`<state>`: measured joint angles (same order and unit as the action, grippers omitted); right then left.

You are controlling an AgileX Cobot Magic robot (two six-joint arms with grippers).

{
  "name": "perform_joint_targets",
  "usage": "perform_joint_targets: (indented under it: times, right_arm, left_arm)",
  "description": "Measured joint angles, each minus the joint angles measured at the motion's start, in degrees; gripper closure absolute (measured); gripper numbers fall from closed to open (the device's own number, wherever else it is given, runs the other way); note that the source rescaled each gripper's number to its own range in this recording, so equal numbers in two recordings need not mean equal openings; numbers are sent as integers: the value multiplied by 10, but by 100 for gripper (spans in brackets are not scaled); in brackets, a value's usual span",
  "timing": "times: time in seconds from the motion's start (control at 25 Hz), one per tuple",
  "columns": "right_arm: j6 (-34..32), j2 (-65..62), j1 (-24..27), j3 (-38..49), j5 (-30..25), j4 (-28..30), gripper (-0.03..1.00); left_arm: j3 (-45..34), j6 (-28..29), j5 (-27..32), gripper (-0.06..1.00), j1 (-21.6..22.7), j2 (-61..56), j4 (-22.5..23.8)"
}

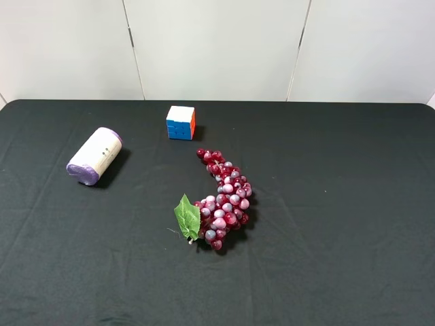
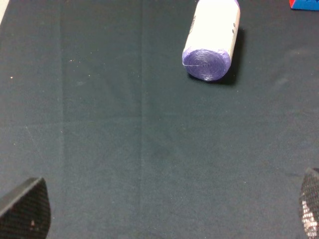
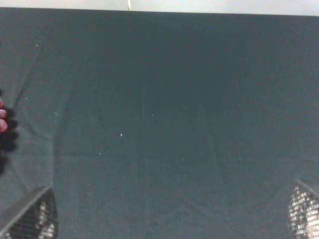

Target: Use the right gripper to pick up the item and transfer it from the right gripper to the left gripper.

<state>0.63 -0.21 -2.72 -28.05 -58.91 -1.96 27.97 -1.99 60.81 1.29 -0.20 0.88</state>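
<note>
From my remote station I find the canister (image 1: 95,156) lying on its side on the black tablecloth (image 1: 340,204), toward the left and far part of the table in the high view. One purple cap faces the near-left; the cream body carries small dark print. Nothing touches it.

The colourful cube (image 1: 181,122) stands to its right, farther back and well apart. The red grape bunch (image 1: 223,200), with a green leaf (image 1: 187,217) at its near-left end, lies near the table's middle, between the canister's side and the right half of the table.

Neither arm appears in the high view. In the left wrist view, the left gripper (image 2: 164,209) has its fingertips (image 2: 25,209) spread wide at the frame corners, holding nothing; the canister lies ahead of it with bare cloth between. In the right wrist view, the right gripper (image 3: 169,211) is likewise spread wide and empty over bare cloth, with a sliver of the grapes at the frame edge.
</note>
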Motion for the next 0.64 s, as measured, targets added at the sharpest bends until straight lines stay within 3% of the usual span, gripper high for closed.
perform_joint_targets:
  times: [0.64]
  right_arm:
    - [0, 0, 0, 0, 0, 0, -3]
  left_arm:
    - [0, 0, 0, -6, 0, 0, 0]
